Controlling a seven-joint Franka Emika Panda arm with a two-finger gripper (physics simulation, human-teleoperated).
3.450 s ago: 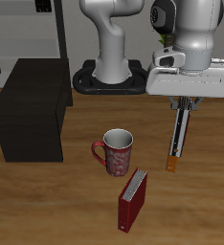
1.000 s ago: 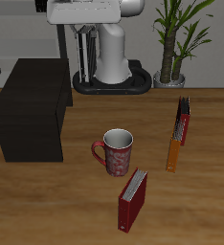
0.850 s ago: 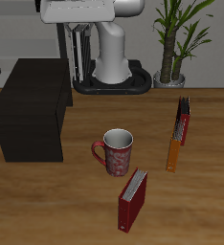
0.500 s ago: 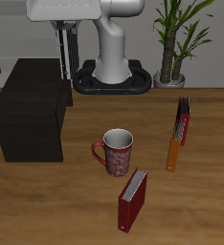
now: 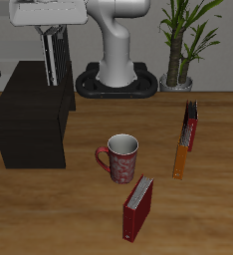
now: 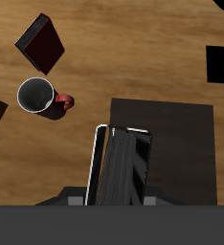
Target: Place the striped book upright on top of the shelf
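Hanging vertically from the gripper (image 5: pixel 53 45), the striped book (image 5: pixel 55 60) has its long axis straight up and down, lower end above the black shelf (image 5: pixel 31 112), apparently not yet touching. The jaws are clamped narrow on the book's upper end, its flat faces between the fingers.

Looking down in the wrist view, the striped book (image 6: pixel 121 167) overlaps the shelf (image 6: pixel 176 144) top, close to the edge that faces the red mug (image 6: pixel 39 98). So the shelf lies directly beneath the jaws, at six o'clock from the book in the exterior view, and the coming move looks like a plain descent with perhaps a small shift inward from that edge.

Taking the red mug (image 5: pixel 119 157) as the dial's centre in the exterior view, the shelf sits at about ten o'clock, the thick dark-red book (image 5: pixel 138 207) at five, the slim orange book (image 5: pixel 180 155) at three. A thin book may topple on release.
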